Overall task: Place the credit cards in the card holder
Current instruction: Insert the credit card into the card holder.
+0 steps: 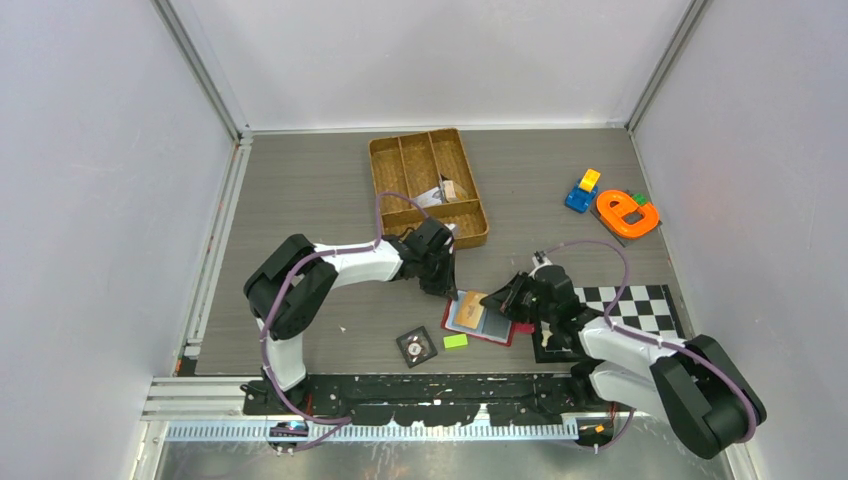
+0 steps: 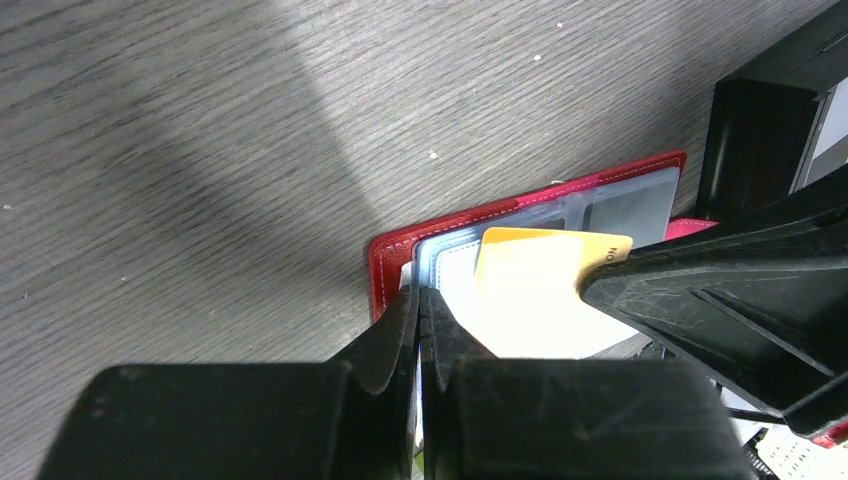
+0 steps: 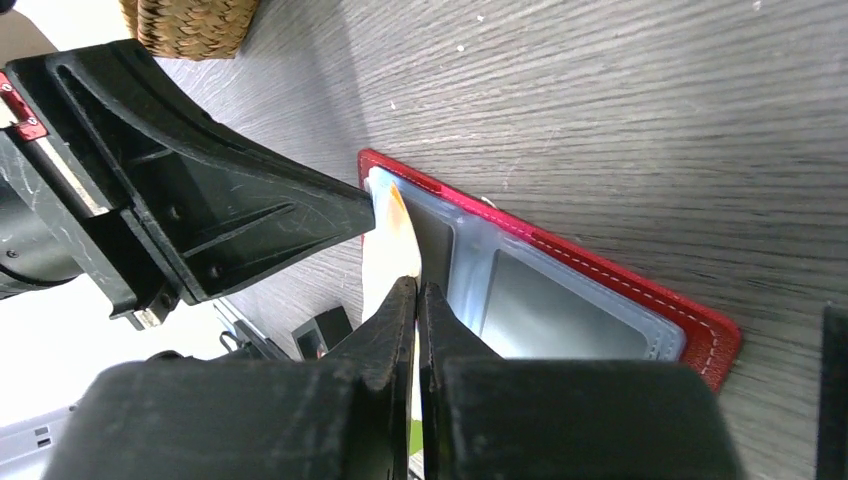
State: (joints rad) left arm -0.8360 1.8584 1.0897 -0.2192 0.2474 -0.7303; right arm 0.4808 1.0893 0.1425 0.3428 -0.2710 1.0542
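- A red card holder (image 1: 488,332) lies open on the table, with a tan-orange credit card (image 2: 540,270) angled over its grey-blue pockets.
- The left gripper (image 2: 420,300), jaws closed, appears to pinch a pocket edge at the holder's corner.
- The right gripper (image 3: 418,292), jaws nearly together, grips the card's edge.
- The step looks like insertion. Next, the card needs sliding flat into the pocket.
- Only "NO" can be read on the card.

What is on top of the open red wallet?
A tan-orange card over the wallet's grey-blue pockets, partly covered by the left claw and right claw. Anything under the card is hidden.
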